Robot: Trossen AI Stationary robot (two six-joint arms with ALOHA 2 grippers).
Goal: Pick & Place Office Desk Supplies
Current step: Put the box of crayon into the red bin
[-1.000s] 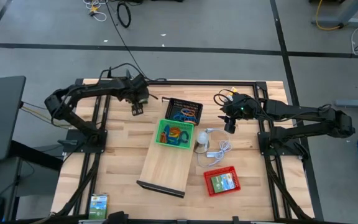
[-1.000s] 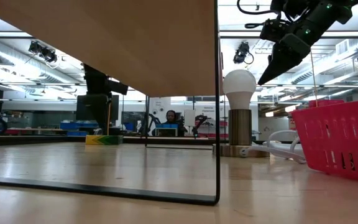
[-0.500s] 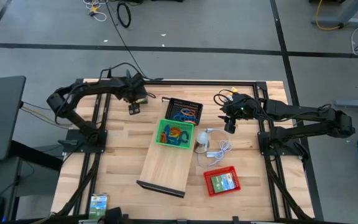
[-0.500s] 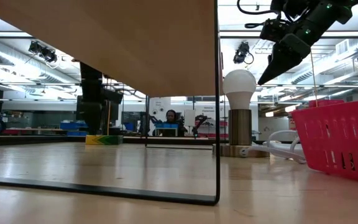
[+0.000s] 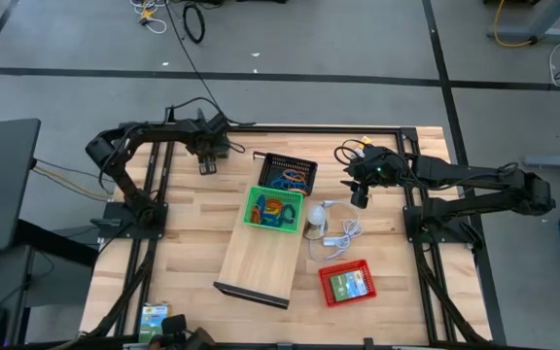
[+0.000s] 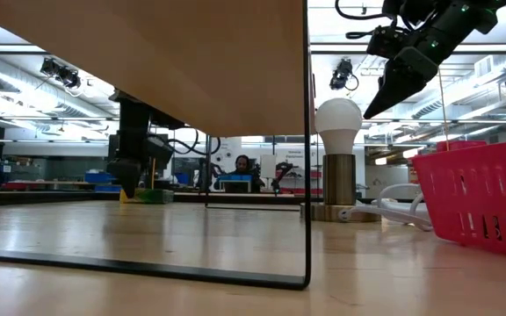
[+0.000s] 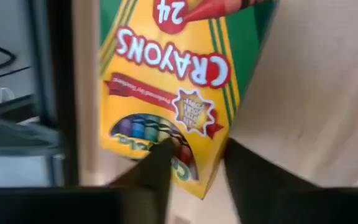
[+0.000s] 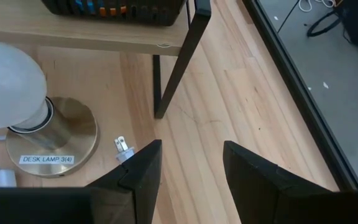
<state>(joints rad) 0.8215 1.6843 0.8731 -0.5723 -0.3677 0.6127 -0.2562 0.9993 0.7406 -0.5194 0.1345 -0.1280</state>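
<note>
A yellow and green crayon box (image 7: 166,68) lies flat on the table by its far left edge; it also shows in the low view (image 6: 155,196). My left gripper (image 5: 205,165) points down just above it, open. Its fingers (image 7: 160,165) stand on either side of one corner of the box, and I see no touch. My right gripper (image 5: 360,201) hangs open and empty above the table right of the desk lamp (image 5: 316,216). Coloured loop clips lie in the black mesh tray (image 5: 288,173). A green card box lies in the red tray (image 5: 346,283).
A long pale wooden board (image 5: 261,253) stands raised on black legs mid-table, carrying the black tray and a green tray (image 5: 273,209) with items. The lamp's white cable (image 5: 343,233) trails beside it. Another small green box (image 5: 154,319) sits at the near left edge.
My left gripper has gone a little toward the table's far left and come down toward the crayon box, its fingertips now near the box's top. My right gripper has kept still.
</note>
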